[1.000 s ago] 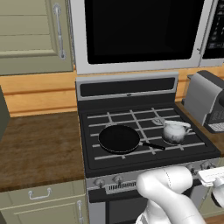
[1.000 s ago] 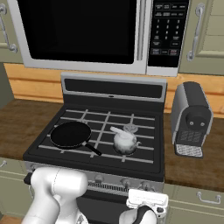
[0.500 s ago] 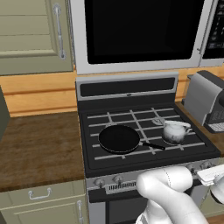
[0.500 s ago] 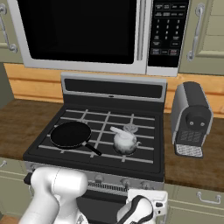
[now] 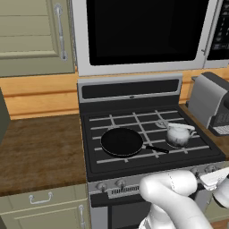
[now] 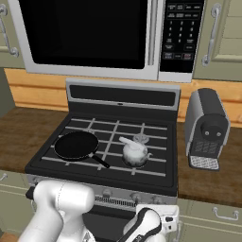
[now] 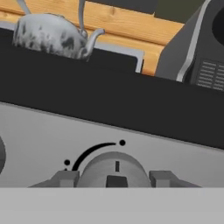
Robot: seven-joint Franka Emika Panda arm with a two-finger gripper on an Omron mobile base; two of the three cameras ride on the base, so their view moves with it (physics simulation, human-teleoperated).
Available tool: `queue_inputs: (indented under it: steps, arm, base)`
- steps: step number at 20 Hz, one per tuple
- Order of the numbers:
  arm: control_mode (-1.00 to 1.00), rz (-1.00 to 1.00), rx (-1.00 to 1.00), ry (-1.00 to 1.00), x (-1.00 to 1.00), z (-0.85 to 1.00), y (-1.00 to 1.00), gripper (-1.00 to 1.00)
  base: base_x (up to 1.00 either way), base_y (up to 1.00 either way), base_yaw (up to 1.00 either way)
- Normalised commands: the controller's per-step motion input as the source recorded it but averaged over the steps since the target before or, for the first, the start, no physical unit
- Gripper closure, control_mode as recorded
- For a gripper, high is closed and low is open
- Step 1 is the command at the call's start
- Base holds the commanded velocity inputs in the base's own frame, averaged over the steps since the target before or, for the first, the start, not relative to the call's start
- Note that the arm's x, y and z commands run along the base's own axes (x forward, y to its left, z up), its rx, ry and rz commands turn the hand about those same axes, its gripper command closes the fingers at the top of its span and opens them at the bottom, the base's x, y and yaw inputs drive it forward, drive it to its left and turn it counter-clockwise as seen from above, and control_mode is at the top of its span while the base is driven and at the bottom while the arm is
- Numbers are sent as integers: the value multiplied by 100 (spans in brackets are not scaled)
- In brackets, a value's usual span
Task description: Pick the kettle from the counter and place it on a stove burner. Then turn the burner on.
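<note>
The silvery kettle (image 5: 178,135) (image 6: 134,152) stands upright on the front right stove burner (image 6: 135,164) of the black cooktop, with nothing holding it. In the hand view the kettle (image 7: 48,35) shows at the upper left, its spout pointing right. My gripper (image 7: 114,178) is low at the stove's front panel. Its two fingertips (image 7: 65,178) press the sides of a round grey knob (image 7: 114,168), so the gripper is shut on it. The knob's mark points straight up. The dark wood counter (image 5: 36,147) (image 6: 208,182) lies on both sides of the stove.
A black frying pan (image 5: 121,142) (image 6: 76,144) sits on the front left burner, its handle pointing towards the kettle. A grey coffee machine (image 5: 210,105) (image 6: 206,127) (image 7: 197,48) stands on the counter right of the stove. A microwave (image 5: 143,31) hangs above.
In the right base view the hand has rolled and shifted a little left at the stove front. The kettle and the pan have not moved.
</note>
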Motion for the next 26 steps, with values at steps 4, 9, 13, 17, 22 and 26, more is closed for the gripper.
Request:
queue_inputs:
  steps: [4,9,13,17,22,26]
  arm:
    - [-100,18,-23,0,-18,1,-4,100]
    - [-100,23,-28,3,-25,5,-12,100]
    - [-100,28,-31,5,-38,7,-15,100]
    - [-100,30,-33,1,-58,10,-24,100]
    - [-100,31,-35,0,-77,6,-31,100]
    - [-100,31,-36,0,-79,8,-35,100]
  base:
    - [0,0,0]
    - [0,0,0]
    - [0,0,0]
    - [0,0,0]
    - [0,0,0]
    - [0,0,0]
